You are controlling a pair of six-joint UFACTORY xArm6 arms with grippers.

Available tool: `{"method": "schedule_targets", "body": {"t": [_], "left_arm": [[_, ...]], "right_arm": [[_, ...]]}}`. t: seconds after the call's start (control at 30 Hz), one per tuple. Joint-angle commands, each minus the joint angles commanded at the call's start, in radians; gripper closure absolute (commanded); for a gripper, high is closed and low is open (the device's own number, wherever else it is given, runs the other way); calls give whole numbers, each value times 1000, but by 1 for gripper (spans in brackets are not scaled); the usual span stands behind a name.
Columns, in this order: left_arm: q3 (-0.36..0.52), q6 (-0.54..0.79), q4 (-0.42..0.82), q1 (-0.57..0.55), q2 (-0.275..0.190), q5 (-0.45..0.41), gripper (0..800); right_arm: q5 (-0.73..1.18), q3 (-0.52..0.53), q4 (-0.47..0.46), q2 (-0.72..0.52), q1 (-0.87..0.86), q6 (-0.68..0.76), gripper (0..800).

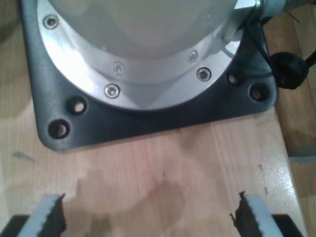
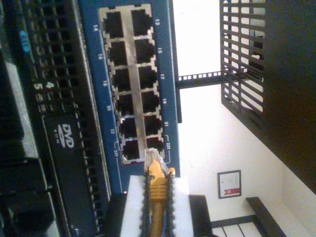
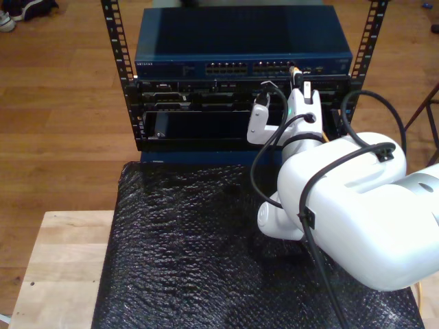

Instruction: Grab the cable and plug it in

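With my second pincer [image 2: 157, 197] pinching the cable [image 2: 157, 190] just behind its clear plug [image 2: 152, 159], which sits at the switch [image 2: 136, 84]'s last port, I should keep it square and push straight in until seated.

A: What carries the scene in the exterior view?

B: A light wooden table [image 3: 58, 264], bare at the exterior view's left. A black bubble-textured sheet [image 3: 185, 253] lies over a raised block on it, covering most of its top.

A: And beyond the table?

B: A wooden floor [image 3: 62, 103], on which the black rack [image 3: 127, 82] stands.

A: What does my first wrist view show?

B: A wooden surface [image 1: 163, 168] with a dark square base plate [image 1: 148, 126] resting flat on it.
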Motion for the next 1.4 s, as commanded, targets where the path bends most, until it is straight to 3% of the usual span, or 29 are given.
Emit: {"method": "schedule_targets", "body": {"t": [1.4], "left_arm": [[0, 0, 0, 0, 0, 0, 0]], "right_arm": [[3, -55, -2, 37, -2, 0, 800]]}}
